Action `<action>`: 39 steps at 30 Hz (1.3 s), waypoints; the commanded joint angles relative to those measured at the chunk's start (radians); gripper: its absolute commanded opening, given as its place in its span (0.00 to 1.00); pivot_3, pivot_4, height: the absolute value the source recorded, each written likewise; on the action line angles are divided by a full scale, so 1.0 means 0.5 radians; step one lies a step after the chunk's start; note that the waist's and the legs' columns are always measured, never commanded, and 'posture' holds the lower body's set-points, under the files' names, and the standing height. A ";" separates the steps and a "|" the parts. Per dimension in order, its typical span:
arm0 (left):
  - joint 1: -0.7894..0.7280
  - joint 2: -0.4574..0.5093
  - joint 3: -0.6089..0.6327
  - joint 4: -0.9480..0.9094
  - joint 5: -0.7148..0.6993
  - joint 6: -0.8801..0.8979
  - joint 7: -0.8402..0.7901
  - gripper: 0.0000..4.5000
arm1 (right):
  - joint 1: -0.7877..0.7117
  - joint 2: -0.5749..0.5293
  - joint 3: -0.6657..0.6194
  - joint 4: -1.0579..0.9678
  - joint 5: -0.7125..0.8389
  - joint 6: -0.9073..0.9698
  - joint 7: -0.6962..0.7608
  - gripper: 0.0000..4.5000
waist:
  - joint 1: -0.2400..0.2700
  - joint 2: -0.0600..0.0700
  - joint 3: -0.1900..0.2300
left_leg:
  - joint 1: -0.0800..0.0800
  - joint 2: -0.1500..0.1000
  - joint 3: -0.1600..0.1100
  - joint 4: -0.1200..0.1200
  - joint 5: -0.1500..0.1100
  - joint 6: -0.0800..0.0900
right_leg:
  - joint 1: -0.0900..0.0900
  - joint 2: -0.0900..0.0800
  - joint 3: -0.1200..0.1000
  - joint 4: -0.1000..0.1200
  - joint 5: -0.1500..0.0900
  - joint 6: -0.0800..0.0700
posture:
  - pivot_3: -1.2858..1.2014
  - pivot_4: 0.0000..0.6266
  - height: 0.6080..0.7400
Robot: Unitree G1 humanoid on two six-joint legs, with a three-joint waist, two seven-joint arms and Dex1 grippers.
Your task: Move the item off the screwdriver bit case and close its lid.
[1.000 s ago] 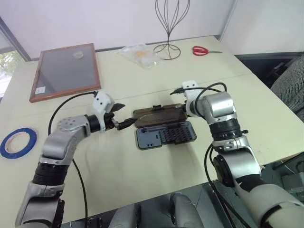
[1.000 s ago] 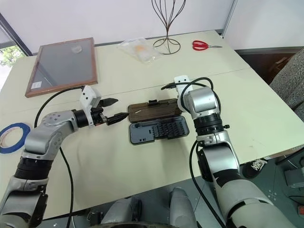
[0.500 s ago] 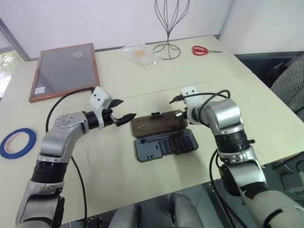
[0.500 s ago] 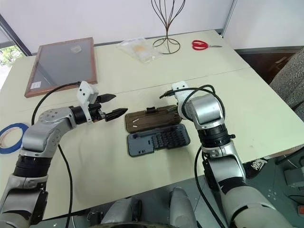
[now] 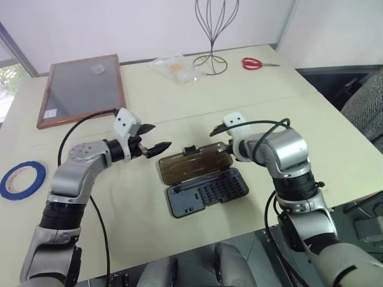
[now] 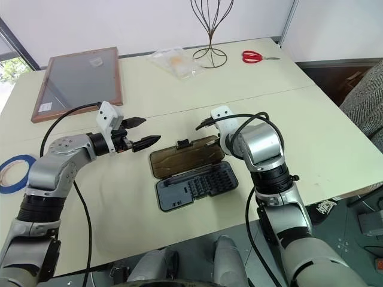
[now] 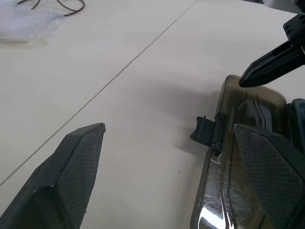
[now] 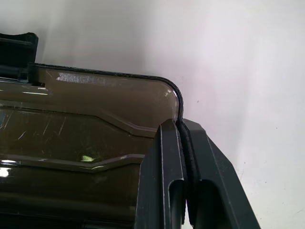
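The screwdriver bit case [image 5: 206, 192] lies open on the cream table [image 5: 335, 119] in front of the robot, its smoky brown lid [image 5: 194, 162] tipped back beyond the tray of bits. The blue tape roll [image 5: 23, 179] is already off it, lying well apart at the table's near left edge. So what remains is the closing.

The right gripper [image 5: 229, 148] has its two black fingers pressed together on the right far corner of the lid, and the right wrist view shows the rim edge nipped between them. The left gripper [image 5: 157, 146] hangs just beside the lid's left end with its fingers spread wide, touching nothing as far as I can tell.

The worry, to my eye, is that thin corner pinch. Swing the lid over from one corner and the smooth plastic could slip out, or the light case could skid or lift off the table instead of hinging, since nothing pins the tray down. The small latch tab [image 5: 189, 149] may also fail to catch if the lid lands twisted.

Count: one bit case, one lid, one tape roll, one wood-framed board [image 5: 82, 88], one pair of red-handled scissors [image 5: 254, 63], one wire stand [image 5: 210, 36], one clear plastic bag [image 5: 174, 67].
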 commanded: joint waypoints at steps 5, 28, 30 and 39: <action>-0.028 0.011 0.029 -0.032 0.013 -0.042 0.000 1.00 | 0.033 -0.073 -0.018 -0.073 0.085 0.014 -0.029 0.01 | 0.002 0.000 0.000 | 0.000 0.000 0.000 0.000 0.000 0.000 | 0.000 0.000 0.000 0.000 0.000 0.000 | 0.52 0.24 1.00; -0.013 0.017 0.027 -0.041 0.014 -0.026 -0.022 1.00 | 0.094 -0.115 -0.079 -0.112 0.252 0.014 -0.239 0.54 | 0.003 0.000 0.000 | 0.000 0.000 0.000 0.000 0.000 0.000 | 0.000 0.000 0.000 -0.001 0.000 0.000 | 0.52 0.24 1.00; 0.000 0.026 0.035 -0.054 -0.005 -0.009 -0.038 1.00 | 0.091 -0.114 -0.100 -0.119 0.256 0.014 -0.256 0.78 | 0.002 0.000 0.000 | 0.000 0.000 0.000 0.000 0.000 0.000 | 0.000 0.000 0.000 -0.001 0.000 0.000 | 0.52 0.24 1.00; 0.001 0.058 0.037 -0.211 -0.212 0.115 -0.250 1.00 | 0.005 -0.121 -0.193 -0.205 0.259 0.014 -0.233 0.99 | 0.002 0.000 0.000 | 0.000 0.000 0.001 0.000 0.000 0.000 | 0.000 0.000 0.000 -0.001 0.000 0.000 | 0.52 0.24 1.00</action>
